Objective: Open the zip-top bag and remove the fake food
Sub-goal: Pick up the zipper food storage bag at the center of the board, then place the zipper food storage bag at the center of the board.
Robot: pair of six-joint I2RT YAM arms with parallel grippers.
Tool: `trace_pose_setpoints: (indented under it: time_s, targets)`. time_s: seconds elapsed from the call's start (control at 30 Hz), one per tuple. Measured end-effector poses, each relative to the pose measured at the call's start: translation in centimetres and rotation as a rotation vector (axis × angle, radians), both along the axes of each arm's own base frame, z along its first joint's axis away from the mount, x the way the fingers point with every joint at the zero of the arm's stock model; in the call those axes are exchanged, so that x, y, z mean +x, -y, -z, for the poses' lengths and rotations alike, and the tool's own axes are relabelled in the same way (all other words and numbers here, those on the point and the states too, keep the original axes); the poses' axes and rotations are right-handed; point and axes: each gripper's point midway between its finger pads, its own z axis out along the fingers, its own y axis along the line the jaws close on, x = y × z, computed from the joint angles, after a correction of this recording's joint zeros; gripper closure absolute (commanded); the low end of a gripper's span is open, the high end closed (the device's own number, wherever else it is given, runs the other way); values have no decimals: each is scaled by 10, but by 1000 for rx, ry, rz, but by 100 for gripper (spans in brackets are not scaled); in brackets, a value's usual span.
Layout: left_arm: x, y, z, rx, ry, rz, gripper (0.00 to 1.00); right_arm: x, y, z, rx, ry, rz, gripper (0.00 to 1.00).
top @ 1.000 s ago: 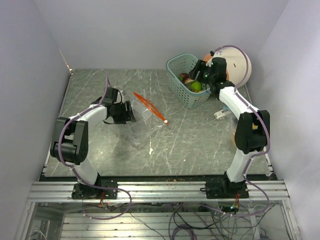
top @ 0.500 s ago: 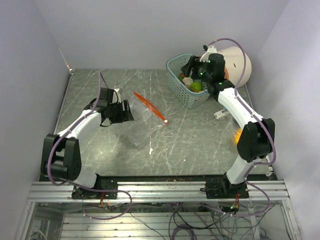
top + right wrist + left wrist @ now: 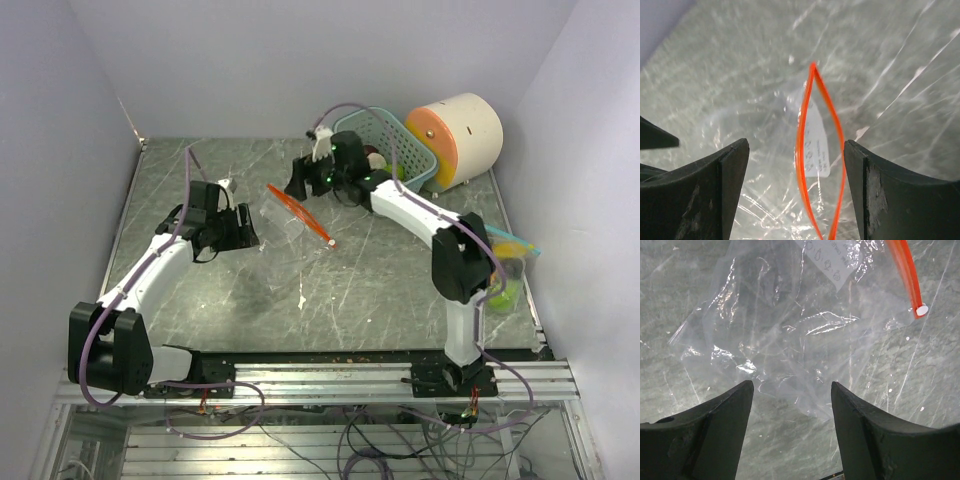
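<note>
The clear zip-top bag (image 3: 281, 232) lies flat on the table, and I see nothing inside it. Its orange zip strip (image 3: 300, 214) gapes open (image 3: 816, 150). My right gripper (image 3: 298, 181) hovers open above that mouth, and in its wrist view the gripper (image 3: 796, 145) has a finger on each side of the strip without touching it. My left gripper (image 3: 241, 228) is open at the bag's left edge. In the left wrist view the gripper (image 3: 791, 385) holds nothing, and the crumpled bag (image 3: 785, 330) lies just beyond its tips. Fake food (image 3: 377, 158) shows in the teal basket (image 3: 415, 150), partly hidden by the right arm.
A big cream cylinder with an orange face (image 3: 462, 139) stands at the back right beside the basket. Some yellow and green items (image 3: 507, 268) lie by the right wall near the right arm's elbow. Walls close in the table on three sides.
The right arm swung left from the basket to above the bag's orange zip and its jaws spread wider. The left gripper opened a little and stayed at the bag's left edge.
</note>
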Motion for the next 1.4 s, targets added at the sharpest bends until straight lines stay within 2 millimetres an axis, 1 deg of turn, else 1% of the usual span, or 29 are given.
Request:
trace_pose_setpoints:
  time_s: [0.07,0.13,0.2,0.27,0.3,0.43,0.47,0.5,0.57,0.67,0.73,0.83,0.93,0.97,1.0,1.03,1.07,1.13,1.17,1.2,1.27,1.33,1.4]
  targets:
    - [-2,0,2,-3,-10,-8,27,-10,-11,38,-48,-69,-41,25]
    - [-2,0,3,-5,-16,-17,28,-17,-16,70,-87,-125,-59,31]
    - [-3,-1,4,-5,-19,-23,28,-25,-15,99,-124,-177,-65,39]
    - [-3,-2,4,-1,-21,-26,29,-30,-15,111,-139,-200,-66,46]
    - [-3,-2,5,1,-20,-28,29,-30,-14,115,-145,-207,-66,52]
    - [-3,-3,6,6,-23,-32,32,-29,-15,116,-145,-202,-66,90]
    - [-4,-4,7,6,-27,-33,33,-28,-16,114,-142,-201,-62,98]
    - [-4,-4,8,6,-29,-35,33,-27,-16,112,-139,-198,-59,100]
    - [-6,-4,10,6,-36,-38,34,-23,-18,106,-134,-184,-57,100]
    - [-6,-4,10,5,-38,-40,36,-12,-23,88,-121,-146,-46,100]
    - [-6,-4,10,4,-38,-42,36,0,-28,69,-110,-104,-30,100]
    - [-6,-5,9,7,-35,-44,38,22,-32,36,-92,-25,18,100]
    - [-6,-6,9,13,-31,-48,39,44,-32,3,-65,47,77,100]
    - [-6,-6,9,14,-32,-49,39,55,-31,-12,-48,78,104,100]
    - [-6,-7,9,17,-32,-50,39,62,-30,-19,-37,96,122,100]
    - [-6,-7,9,20,-32,-50,39,73,-28,-30,-24,120,148,99]
    - [-6,-8,9,22,-31,-50,39,82,-25,-38,-11,138,168,88]
    - [-6,-8,9,24,-30,-49,38,98,-19,-43,3,152,204,63]
    - [-6,-8,9,24,-30,-49,38,106,-14,-43,8,156,221,53]
    - [-7,-8,9,24,-31,-49,38,112,-10,-42,11,153,237,47]
    - [-8,-9,9,27,-31,-47,38,120,0,-31,-8,139,269,41]
    - [-8,-9,8,29,-30,-47,38,123,14,-20,-35,125,301,40]
    - [-8,-9,6,25,-23,-50,37,120,30,-11,-64,108,334,40]
